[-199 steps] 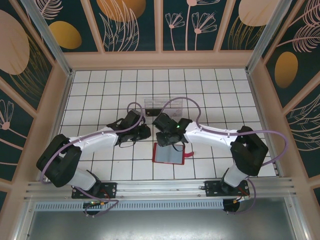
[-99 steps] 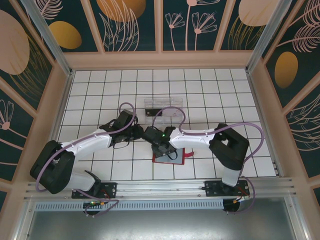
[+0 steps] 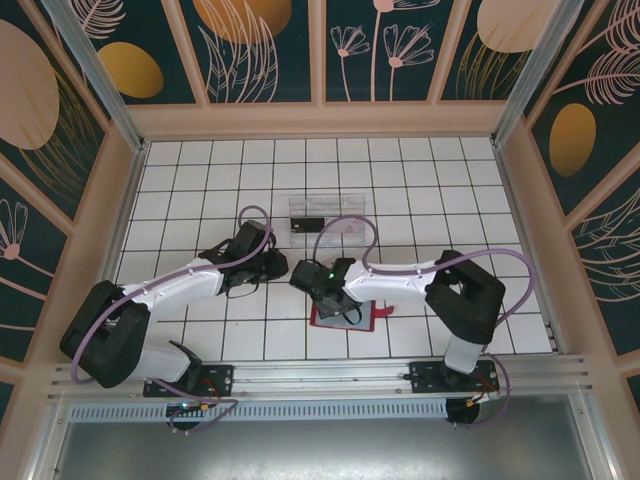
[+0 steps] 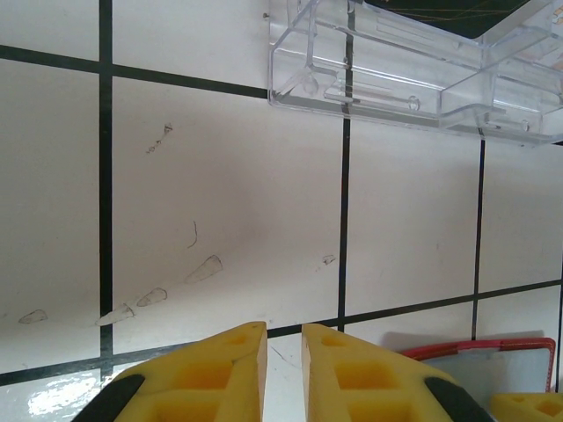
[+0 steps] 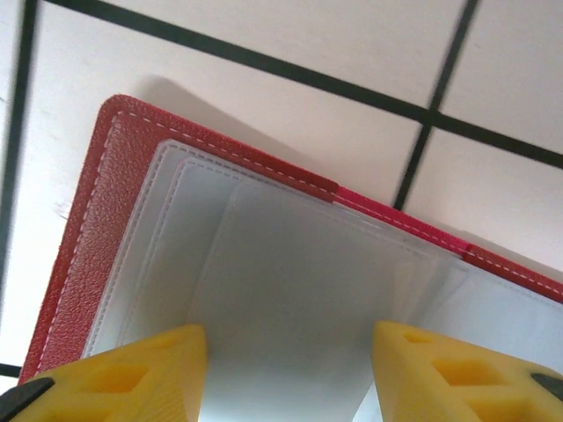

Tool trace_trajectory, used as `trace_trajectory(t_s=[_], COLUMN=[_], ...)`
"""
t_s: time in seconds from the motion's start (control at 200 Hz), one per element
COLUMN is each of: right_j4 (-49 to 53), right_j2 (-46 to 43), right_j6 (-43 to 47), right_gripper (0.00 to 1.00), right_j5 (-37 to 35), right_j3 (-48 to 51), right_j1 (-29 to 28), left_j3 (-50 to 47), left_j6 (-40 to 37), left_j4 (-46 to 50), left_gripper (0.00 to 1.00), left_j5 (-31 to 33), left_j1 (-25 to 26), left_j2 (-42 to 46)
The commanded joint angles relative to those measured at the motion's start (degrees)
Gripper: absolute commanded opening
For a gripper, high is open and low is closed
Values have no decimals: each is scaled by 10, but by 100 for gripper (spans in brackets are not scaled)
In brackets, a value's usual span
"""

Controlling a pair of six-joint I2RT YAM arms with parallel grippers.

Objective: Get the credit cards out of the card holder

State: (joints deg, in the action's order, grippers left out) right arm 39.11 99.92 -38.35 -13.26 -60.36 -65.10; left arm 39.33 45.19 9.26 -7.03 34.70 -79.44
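Layout of the tiled table [image 3: 420, 180] with 2 arms, seen from above and from each wrist. You see the card holder [image 3: 352, 318], a red folding wallet, lying open and flat on the white tiles near the front of the table. Its grey-blue inside faces up and its small red tab [image 3: 383, 311] points right. The right gripper [image 3: 336, 302] hangs over the holder's left part. In the right wrist view its 2 yellow fingers [image 5: 132, 369] stand well apart, with the holder's translucent sleeves [image 5: 290, 299] between them and nothing gripped. You cannot tell from these sleeves whether a card sits inside. The holder's red stitched edge [image 5: 92, 229] lies flat against the tile. The left gripper [image 3: 280, 268] is positioned just left of the right one, over bare tile. In the left wrist view its fingers [image 4: 211, 374] are drawn almost together, with a narrow slit between them and nothing in it. A corner of the holder [image 4: 479, 352] shows at the lower right of that view. Farther back you find a clear plastic tray [image 3: 330, 212], apart from the holder, and 1 dark credit card [image 3: 308, 223] at its left end. Whether that card rests in or on the tray you cannot tell.
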Motion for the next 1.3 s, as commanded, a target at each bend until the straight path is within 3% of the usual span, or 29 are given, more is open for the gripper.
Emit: trace_trajectory(t_s=[0.0, 0.41, 0.52, 0.656, 0.686, 0.796, 0.836, 0.966, 1.186, 1.296], right_j4=[32, 7, -14, -50, -66, -133, -158, -272, -480, -584], right_j2=[-28, -127, -171, -226, -238, -271, -277, -276, -256, -249], right_j6=[-27, -37, -17, 32, 46, 104, 122, 197, 255, 270], right_gripper=[53, 52, 53, 65, 70, 94, 97, 97, 99, 99], right_j5=[-29, -19, -17, -32, -35, -30, -29, -51, -107, -90], right_j3=[25, 67, 85, 115, 122, 148, 154, 177, 240, 287], right_j1=[7, 50, 95, 195, 223, 327, 364, 452, 592, 649], left_j3=[1, 7, 19, 28, 31, 36, 35, 46, 40, 0], left_j6=[-7, -13, -26, -60, -67, -90, -101, -120, -151, -160], left_j4=[13, 19, 28, 38, 42, 44, 41, 47, 24, -31], left_gripper=[19, 18, 18, 20, 24, 58, 72, 98, 99, 99], left_j5=[-5, 9, 31, 97, 120, 190, 214, 310, 522, 603], left_j1=[-3, -3, -4, -4, -4, -11, -13, -26, -45, -67], left_j2=[3, 2, -4, -4, -4, 1, 2, 5, 7, 31])
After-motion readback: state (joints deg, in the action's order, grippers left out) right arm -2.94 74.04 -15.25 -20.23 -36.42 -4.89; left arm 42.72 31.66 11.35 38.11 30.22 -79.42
